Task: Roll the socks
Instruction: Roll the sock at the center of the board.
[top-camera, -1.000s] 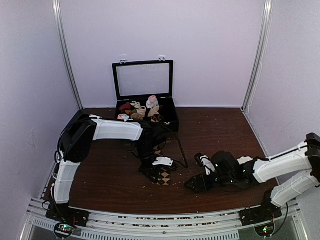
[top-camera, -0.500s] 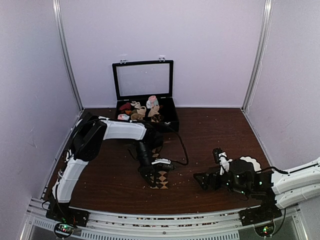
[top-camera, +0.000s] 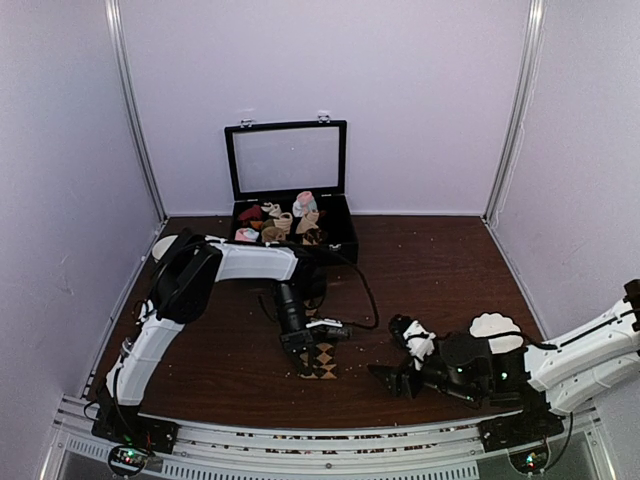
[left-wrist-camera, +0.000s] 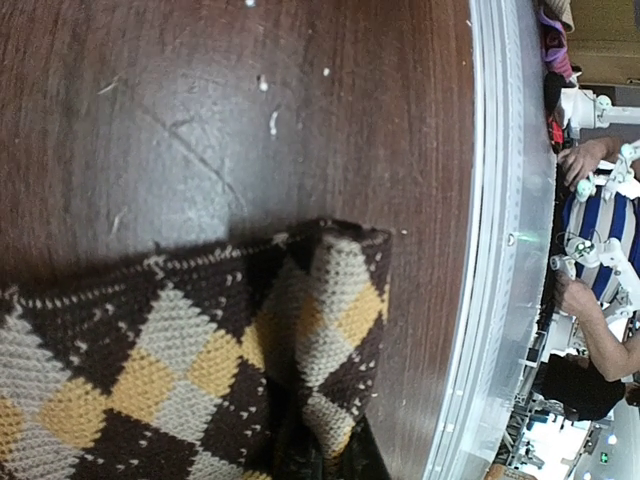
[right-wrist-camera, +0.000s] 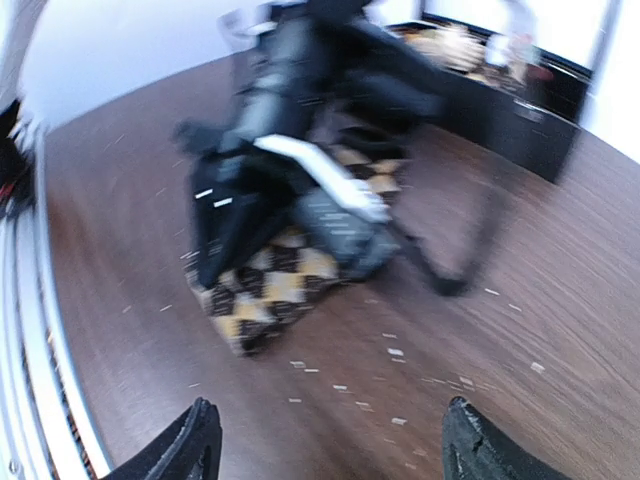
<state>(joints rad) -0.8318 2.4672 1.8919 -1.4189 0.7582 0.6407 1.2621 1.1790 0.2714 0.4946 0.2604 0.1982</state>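
Pale walls (top-camera: 420, 100) box in the dark wood table (top-camera: 440, 270), crumb-flecked and probably slick, with an open case (top-camera: 343, 232) of small rolls (top-camera: 285, 220) at the back. Near the front edge lie the socks (top-camera: 322, 362), a soft, light argyle knit that will likely slump unless you hold the folded end. Your left gripper (top-camera: 303, 342) is pinched on that fold. The right gripper (right-wrist-camera: 330, 445), spread wide, holds nothing.

Stretched out lengthwise with only the near end starting to fold, the socks (top-camera: 321, 361), dark brown with tan and yellow argyle diamonds, lay flat near the desk's (top-camera: 450, 270) front edge.
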